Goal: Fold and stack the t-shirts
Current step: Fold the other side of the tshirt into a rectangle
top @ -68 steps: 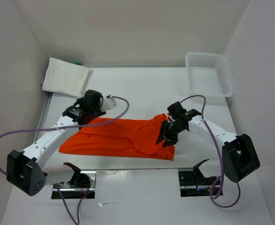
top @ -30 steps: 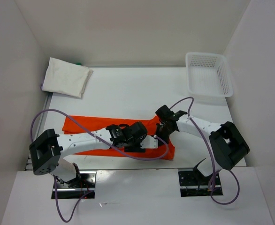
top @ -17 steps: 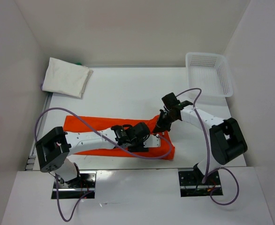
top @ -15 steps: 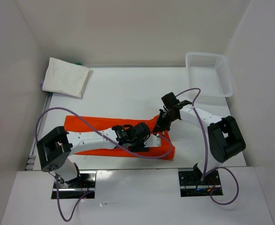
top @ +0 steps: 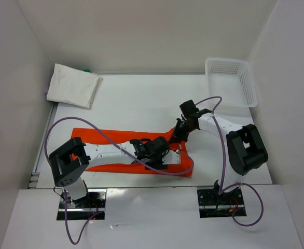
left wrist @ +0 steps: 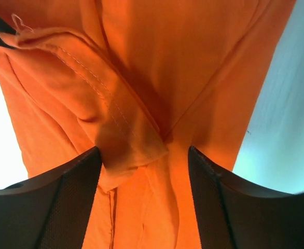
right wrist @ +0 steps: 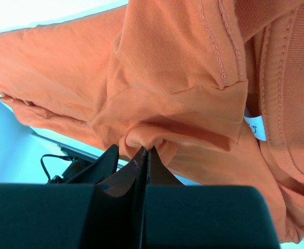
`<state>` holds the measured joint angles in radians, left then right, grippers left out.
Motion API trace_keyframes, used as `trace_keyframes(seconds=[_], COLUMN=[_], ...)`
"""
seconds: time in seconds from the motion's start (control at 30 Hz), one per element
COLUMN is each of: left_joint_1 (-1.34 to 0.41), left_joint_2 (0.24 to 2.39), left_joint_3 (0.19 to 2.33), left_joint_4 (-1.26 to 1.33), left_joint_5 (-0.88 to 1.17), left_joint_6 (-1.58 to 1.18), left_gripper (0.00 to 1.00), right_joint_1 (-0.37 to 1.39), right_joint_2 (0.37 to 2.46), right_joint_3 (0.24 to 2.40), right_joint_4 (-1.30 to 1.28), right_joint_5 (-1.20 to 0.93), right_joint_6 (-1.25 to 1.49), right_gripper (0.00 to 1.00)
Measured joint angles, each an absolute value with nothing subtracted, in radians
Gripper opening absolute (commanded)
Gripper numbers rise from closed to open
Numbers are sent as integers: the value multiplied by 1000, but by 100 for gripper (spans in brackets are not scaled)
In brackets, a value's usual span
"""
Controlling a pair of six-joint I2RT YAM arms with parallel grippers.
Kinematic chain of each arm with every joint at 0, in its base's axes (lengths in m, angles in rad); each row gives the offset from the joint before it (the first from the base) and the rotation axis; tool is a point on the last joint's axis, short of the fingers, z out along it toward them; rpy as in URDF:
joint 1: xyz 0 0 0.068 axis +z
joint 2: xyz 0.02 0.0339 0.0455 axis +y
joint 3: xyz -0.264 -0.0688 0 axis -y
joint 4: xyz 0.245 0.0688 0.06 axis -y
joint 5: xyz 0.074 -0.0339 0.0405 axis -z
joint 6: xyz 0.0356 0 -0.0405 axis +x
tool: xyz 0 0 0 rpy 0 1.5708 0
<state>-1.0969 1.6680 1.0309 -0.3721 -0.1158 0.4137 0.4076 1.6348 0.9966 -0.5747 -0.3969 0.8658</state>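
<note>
Right gripper (right wrist: 144, 153) — jaws pressed together on a bunched fold of the orange-red cloth t-shirt (right wrist: 167, 78), close to its collar label. Left gripper (left wrist: 143, 153) — fingers (left wrist: 74, 192) spread apart, straddling a hemmed flap of the same shirt, clamping nothing. The shirt lies stretched lengthwise across the near middle of the white table (top: 141, 101). A folded white cloth t-shirt (top: 74, 85) rests at the far left corner, and a white plastic mesh basket (top: 231, 82) at the far right.
</note>
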Motion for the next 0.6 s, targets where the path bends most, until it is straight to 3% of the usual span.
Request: trace_keyframes(seconds=[0.4, 0.6], left_joint_1=[-1098, -1098], left_joint_2=[1704, 1709], left_joint_3=[1035, 1035], left_joint_4=[-326, -328], left_joint_5=[-166, -173], left_joint_6=[412, 413], left_gripper=[38, 5], right_joint_1=[408, 408], right_joint_2=[1635, 1635], right_joint_3=[997, 997], right_joint_4=[-567, -567], right_joint_5=[-408, -408], right_joint_6=[865, 865], right_gripper=[0, 0])
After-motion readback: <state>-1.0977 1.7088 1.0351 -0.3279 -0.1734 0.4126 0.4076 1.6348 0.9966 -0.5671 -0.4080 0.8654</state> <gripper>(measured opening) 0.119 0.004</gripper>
